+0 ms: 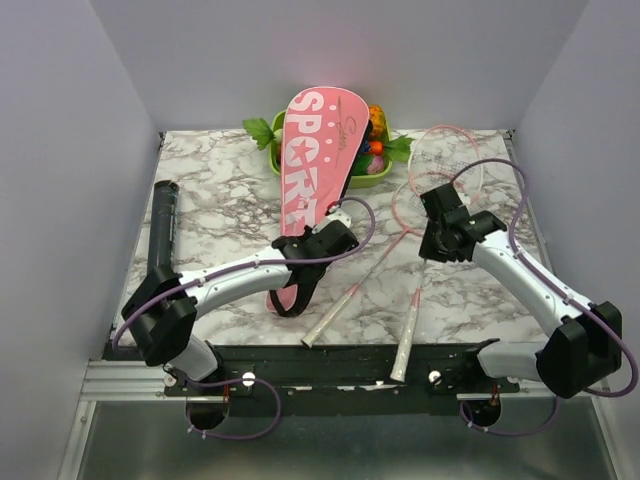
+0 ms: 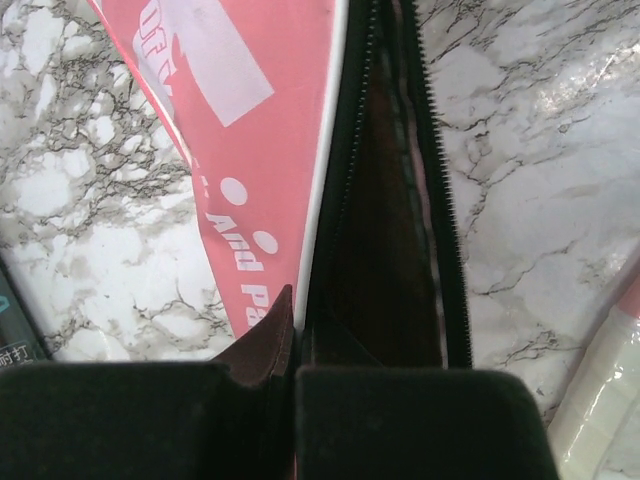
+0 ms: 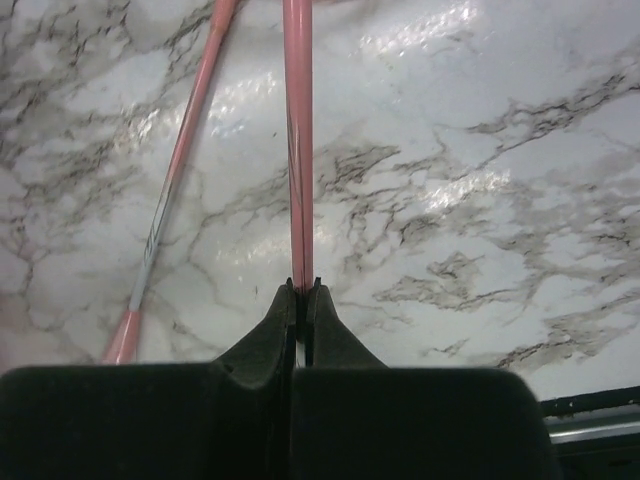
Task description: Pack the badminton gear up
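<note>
Marble-patterned table (image 1: 230,200) with plain grey walls around it is where I work. The pink bag (image 1: 315,150) lies lengthwise down the middle, its wide end at the back over the rim of a green tray (image 1: 277,160), with white "SPORT" lettering along its face and the narrow end pointing toward me. Its black zip stands open along one side, showing dark lining inside. My left gripper (image 2: 296,300) is pinched tight on the bag's edge right beside that open zip, with a fold of the fabric between the pads. My right gripper (image 3: 302,290) is clamped on the thin pink shaft of one racket (image 3: 298,150), low over the marble. The second racket (image 3: 180,170) lies just beside it at an angle, untouched. Both rackets' hoops sit at the back right, and their white handles reach the near edge. The long black tube (image 1: 163,225) lies along the left edge, well apart from both of my grippers.
</note>
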